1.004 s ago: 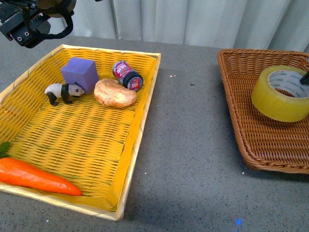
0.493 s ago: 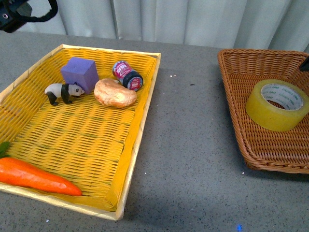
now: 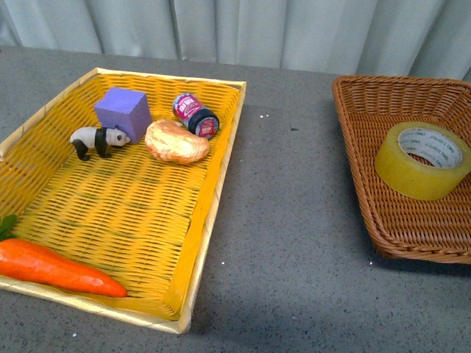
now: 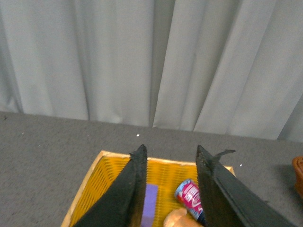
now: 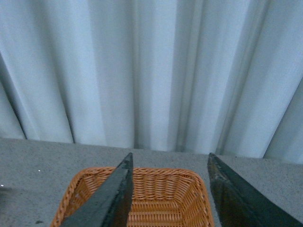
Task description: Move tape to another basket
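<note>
Tape (image 3: 422,170) lies flat, core opening upward, on the floor of the basket (image 3: 366,193), free of both tools. Left gripper (image 4: 171,149): fingers spread, nothing between them; it hangs above the far end of the yellow tray (image 3: 215,184), with the purple cube (image 4: 150,208) below the gap between its fingers, and the red can (image 4: 190,196) and bread roll (image 4: 179,220) below, next to one finger. The front view shows a panda figure (image 3: 98,140) touching the cube and a carrot (image 3: 55,268) at the tray's near edge. A bare strip of grey table (image 3: 294,243) separates tray and basket. Right gripper (image 5: 170,156): fingers spread, nothing held; the basket's far end sits below and between them. The tape is outside that camera's field. Neither arm appears in the front view.
</note>
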